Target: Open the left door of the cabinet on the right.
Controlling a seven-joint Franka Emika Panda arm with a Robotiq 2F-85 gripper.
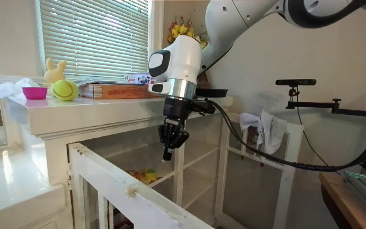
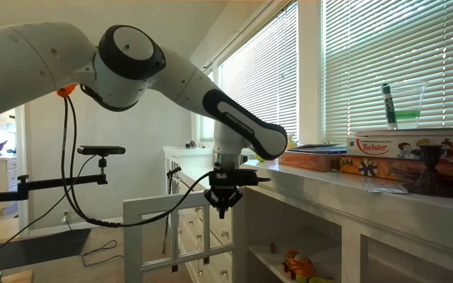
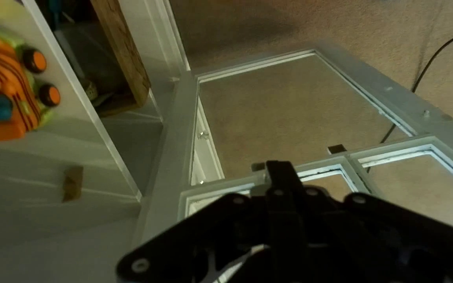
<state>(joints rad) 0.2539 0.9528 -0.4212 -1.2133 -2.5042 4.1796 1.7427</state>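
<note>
The cabinet (image 1: 106, 111) is white with a flat top; its front also shows in an exterior view (image 2: 351, 236). Its left door (image 1: 113, 173) stands wide open, swung out from its left hinges, in both exterior views (image 2: 133, 228). In the wrist view the left door's paned frame (image 3: 171, 137) spreads below and beyond the fingers. My gripper (image 1: 167, 155) points down beside the door's inner face, in front of the cabinet opening. It also shows in an exterior view (image 2: 221, 214) and the wrist view (image 3: 281, 169). Its fingers are together with nothing between them. Contact with the door cannot be told.
The twin door (image 1: 292, 152) stands open with white cloths (image 1: 270, 133) over it. An orange toy car (image 2: 299, 265) sits on a shelf inside. Game boxes (image 1: 122, 91), a tennis ball (image 1: 65, 90) and a pink bowl (image 1: 34, 93) stand on top. A cable (image 1: 265, 156) hangs from the wrist.
</note>
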